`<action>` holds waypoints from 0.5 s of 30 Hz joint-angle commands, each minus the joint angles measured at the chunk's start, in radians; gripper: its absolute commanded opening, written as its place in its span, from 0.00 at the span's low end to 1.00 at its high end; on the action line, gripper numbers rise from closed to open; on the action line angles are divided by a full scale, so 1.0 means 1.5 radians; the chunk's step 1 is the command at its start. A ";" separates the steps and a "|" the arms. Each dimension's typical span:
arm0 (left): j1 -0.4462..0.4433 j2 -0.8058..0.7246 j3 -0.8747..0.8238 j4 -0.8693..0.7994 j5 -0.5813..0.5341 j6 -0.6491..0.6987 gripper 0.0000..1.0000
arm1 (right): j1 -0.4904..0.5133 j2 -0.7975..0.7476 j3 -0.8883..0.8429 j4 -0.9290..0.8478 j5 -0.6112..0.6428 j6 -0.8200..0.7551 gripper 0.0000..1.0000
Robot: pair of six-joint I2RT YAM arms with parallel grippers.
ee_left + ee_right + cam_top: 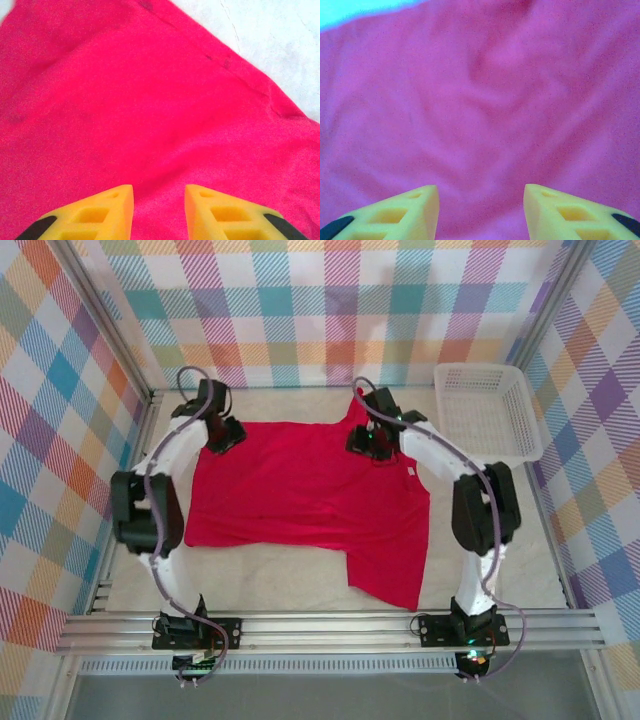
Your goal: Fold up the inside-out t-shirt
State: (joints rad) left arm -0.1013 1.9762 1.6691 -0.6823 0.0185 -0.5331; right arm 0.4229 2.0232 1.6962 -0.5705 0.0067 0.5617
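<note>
Left pincer (159,191) and right pincer (480,188) stand apart over the t-shirt's (300,490) far edge (grasp seemingly pending); next, pinch cloth there.

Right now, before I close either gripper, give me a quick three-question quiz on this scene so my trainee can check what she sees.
1. True or false: the red t-shirt lies spread on the table, outside the white basket.
2. Pick one. The right gripper is over: A) red cloth, B) the basket, C) bare table.
3. Fill the gap: the jaws of the left gripper stand ___, with nothing pinched between them.

Key: 1 true; 2 A; 3 open.
</note>
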 commanded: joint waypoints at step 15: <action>0.148 0.366 0.321 -0.112 -0.016 -0.037 0.30 | -0.160 0.526 0.630 -0.222 -0.055 0.137 0.36</action>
State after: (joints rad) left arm 0.0372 2.4718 2.1590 -0.8070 0.0143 -0.5571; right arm 0.2241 2.7159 2.5740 -0.7612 -0.0456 0.6910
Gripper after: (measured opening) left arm 0.306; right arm 0.363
